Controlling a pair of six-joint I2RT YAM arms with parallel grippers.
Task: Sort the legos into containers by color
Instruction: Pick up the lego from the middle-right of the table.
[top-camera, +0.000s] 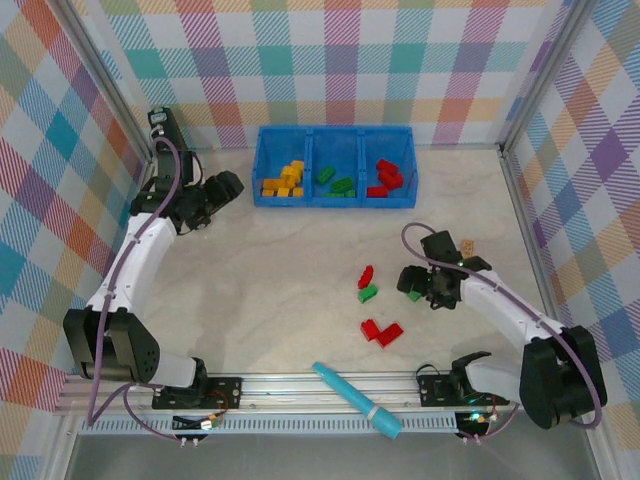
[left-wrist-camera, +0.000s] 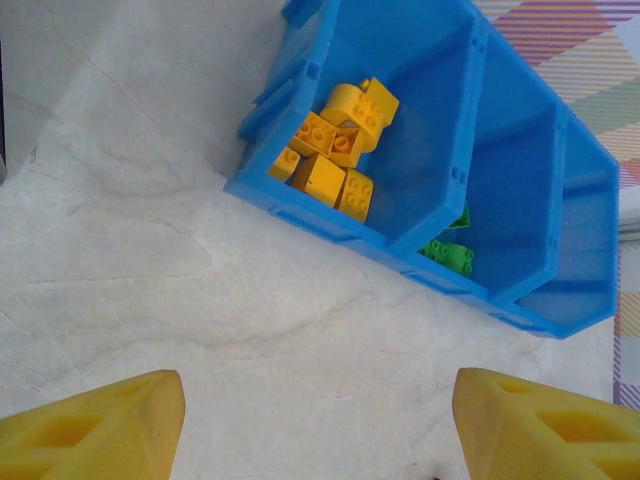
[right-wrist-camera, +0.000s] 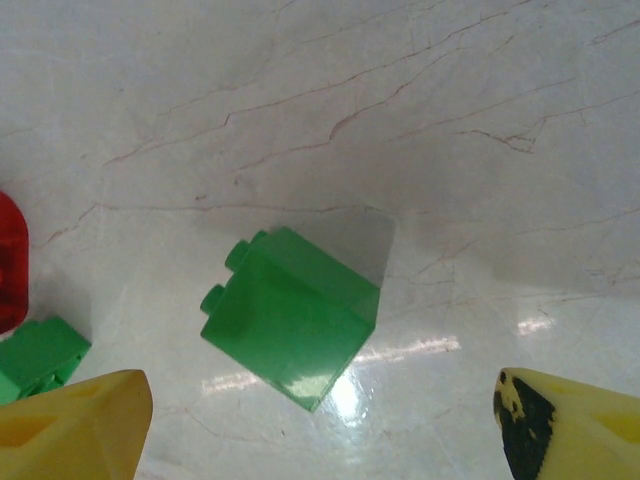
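Starting at the left: the left claw (left-wrist-camera: 318, 400) was recorded as spread, nothing between its fingers, poised over the table (top-camera: 260, 270) near the left end of the containers (top-camera: 335, 201). The containers, one blue bin of three compartments, were noted at the far side: yellow legos (top-camera: 284, 180) in the left compartment, green legos (top-camera: 336, 181) in the middle, red legos (top-camera: 387, 175) in the right. Right of centre, loose on the table, were listed a red brick (top-camera: 366, 276) just beside a green brick (top-camera: 368, 294) and, nearer, two red bricks (top-camera: 380, 332) together. The right claw (right-wrist-camera: 320, 400) was recorded as spread wide above a lone green brick (right-wrist-camera: 290, 315), which was not touched by it. That brick was judged light, rigid and glossy, so liable to slip. It would best be pinched across two flat opposite side walls, not the studs, and was owed to the middle compartment.
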